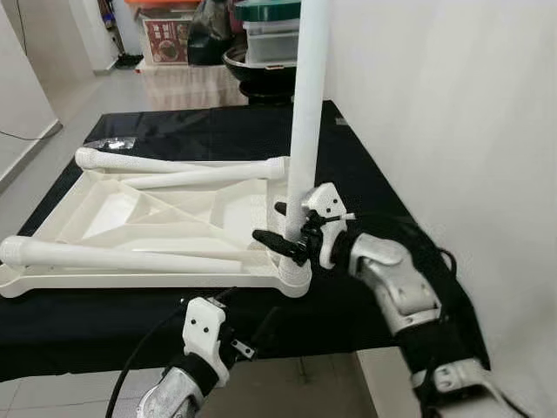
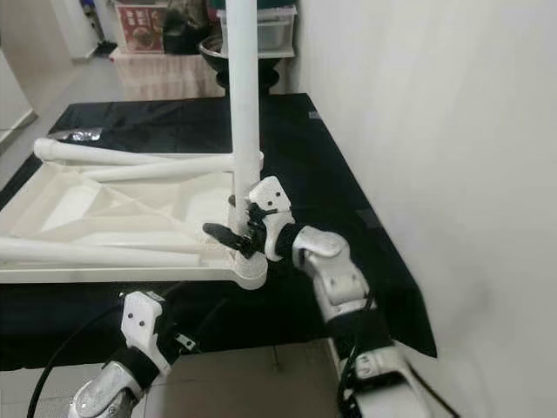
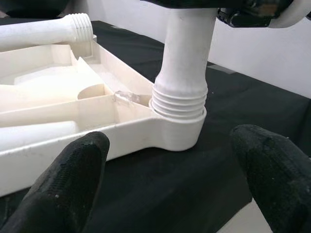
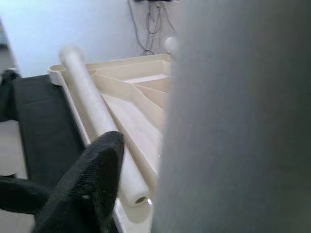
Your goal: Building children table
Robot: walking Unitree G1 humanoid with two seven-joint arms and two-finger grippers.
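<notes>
You'll find the upright leg (image 1: 306, 113) cut off by the top edge, its lower part hidden behind the right tool (image 1: 291, 228), and blurred in the right wrist view.

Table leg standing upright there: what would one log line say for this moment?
right end effector: open around upright leg | leg: threads in tabletop corner socket | left end effector: open, near table edge | loose legs: three

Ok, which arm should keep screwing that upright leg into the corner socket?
Right, probably: the right end effector is already around the upright leg just above the corner socket. The left end effector hangs open near the table edge.
</notes>
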